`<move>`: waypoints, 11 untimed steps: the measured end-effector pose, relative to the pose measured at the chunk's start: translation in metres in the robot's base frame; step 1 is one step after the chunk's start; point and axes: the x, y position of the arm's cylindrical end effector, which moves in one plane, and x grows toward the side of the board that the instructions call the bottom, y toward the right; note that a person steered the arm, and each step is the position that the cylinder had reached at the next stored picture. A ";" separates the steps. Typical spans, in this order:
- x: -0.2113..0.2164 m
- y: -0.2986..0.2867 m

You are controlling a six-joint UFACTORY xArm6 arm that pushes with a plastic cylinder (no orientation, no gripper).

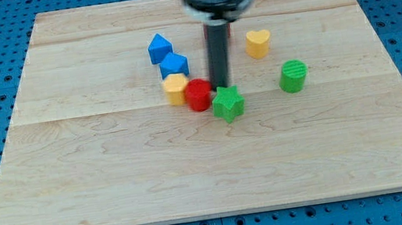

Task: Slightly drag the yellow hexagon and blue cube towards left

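Observation:
The yellow hexagon lies near the board's middle, touching the blue cube just above it. A red cylinder sits against the hexagon's right side. My tip is down on the board just right of the red cylinder and just above a green star block. The tip is about one block's width to the right of the yellow hexagon, with the red cylinder between them.
A second blue block, house-shaped, sits up-left of the blue cube. A yellow heart and a green cylinder lie to the right of the rod. The wooden board rests on a blue pegboard surface.

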 end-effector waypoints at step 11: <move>-0.079 -0.086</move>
